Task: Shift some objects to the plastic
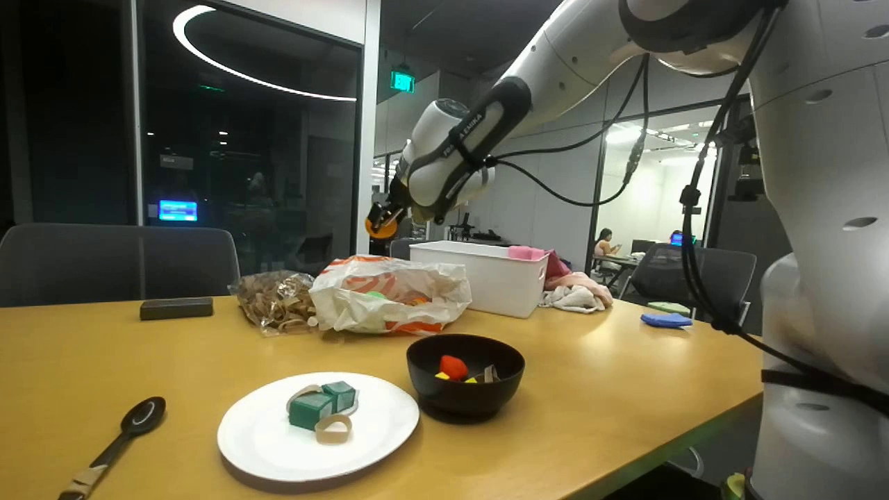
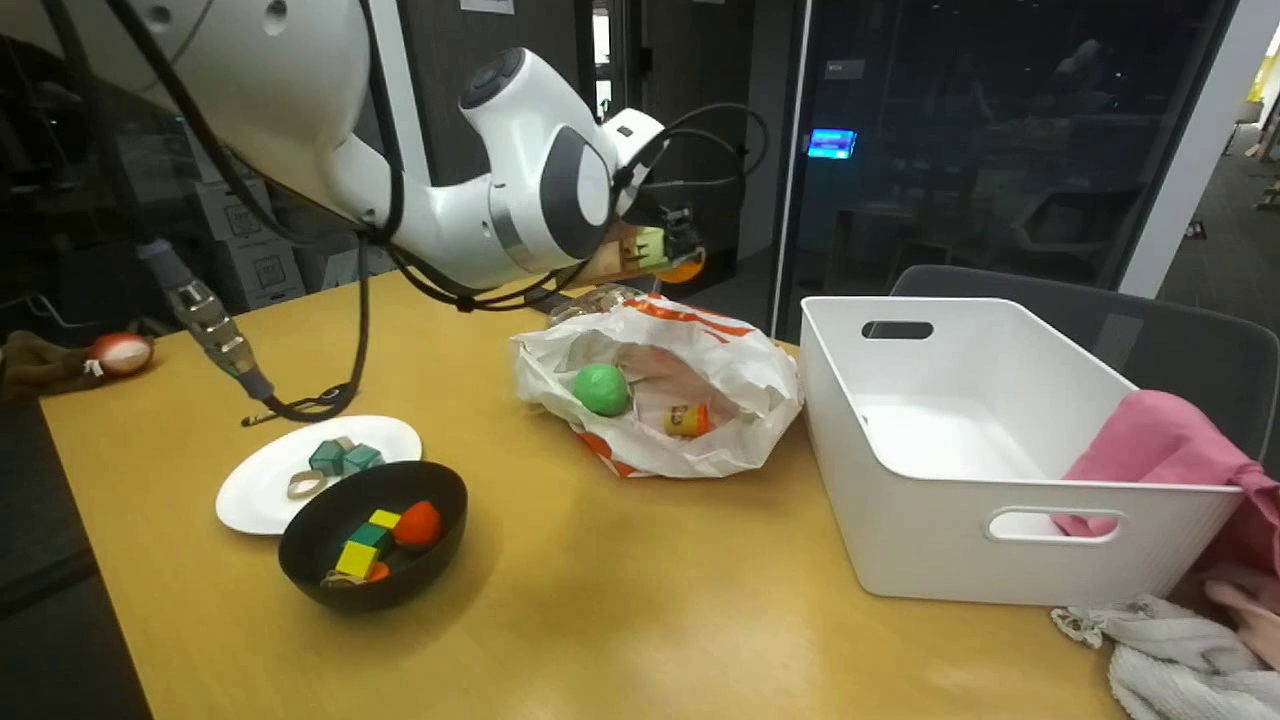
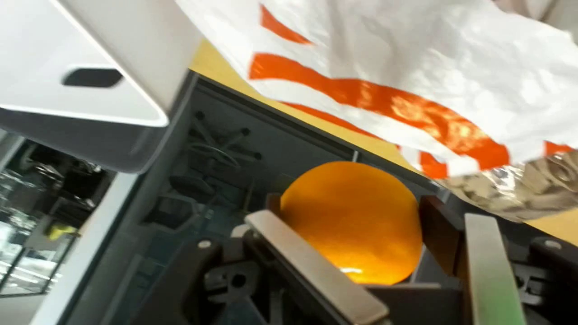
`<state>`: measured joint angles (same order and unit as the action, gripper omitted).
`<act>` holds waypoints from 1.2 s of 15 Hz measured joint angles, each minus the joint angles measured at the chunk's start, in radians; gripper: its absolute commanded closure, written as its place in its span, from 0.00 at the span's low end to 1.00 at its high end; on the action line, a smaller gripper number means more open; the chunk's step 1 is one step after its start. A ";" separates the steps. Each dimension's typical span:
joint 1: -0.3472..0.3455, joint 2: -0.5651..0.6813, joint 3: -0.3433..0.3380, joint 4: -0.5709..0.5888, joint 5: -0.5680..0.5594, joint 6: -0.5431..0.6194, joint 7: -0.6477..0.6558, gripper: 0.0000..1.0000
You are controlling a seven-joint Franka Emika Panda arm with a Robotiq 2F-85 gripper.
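My gripper [image 3: 352, 212] is shut on a round orange object [image 3: 350, 230], with a finger on either side of it. The orange object also shows in both exterior views [image 1: 380, 229] [image 2: 684, 270], held in the air beyond the far side of the bag. A white plastic bag [image 1: 389, 292] with orange-red print lies on the table with its mouth open. In an exterior view, a green ball [image 2: 601, 389] and a small yellow-orange tub [image 2: 684, 420] are inside the bag [image 2: 660, 455]. In the wrist view the bag [image 3: 384, 54] is at the upper right.
A white bin [image 2: 1000, 545] with pink cloth [image 2: 1150, 440] stands beside the bag. A clear bag of brown pieces [image 1: 276, 302] lies at its other side. A black bowl [image 1: 465, 403] of blocks, a white plate [image 1: 264, 451] with green blocks, and a spoon [image 1: 135, 420] are on the table.
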<state>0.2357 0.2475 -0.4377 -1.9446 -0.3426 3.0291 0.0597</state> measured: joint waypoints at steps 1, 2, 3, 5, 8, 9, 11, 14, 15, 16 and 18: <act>0.044 0.004 -0.077 0.001 -0.069 -0.028 0.073 0.48; 0.092 0.005 -0.146 0.001 -0.143 -0.061 0.149 0.48; 0.133 0.005 -0.194 0.000 -0.208 -0.094 0.218 0.48; 0.197 -0.001 -0.227 -0.004 -0.282 -0.180 0.301 0.48; 0.287 -0.025 -0.216 -0.024 -0.313 -0.312 0.345 0.48; 0.315 -0.034 -0.215 -0.029 -0.322 -0.357 0.359 0.48; 0.284 -0.063 -0.125 -0.030 -0.386 -0.473 0.414 0.48; 0.160 -0.102 0.054 -0.033 -0.426 -0.615 0.451 0.48; 0.119 -0.110 0.102 -0.035 -0.426 -0.646 0.452 0.48; 0.080 -0.114 0.143 -0.036 -0.426 -0.671 0.452 0.48; 0.012 -0.115 0.206 -0.037 -0.426 -0.704 0.452 0.48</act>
<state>0.2480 0.1326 -0.2318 -1.9816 -0.7690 2.3248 0.5113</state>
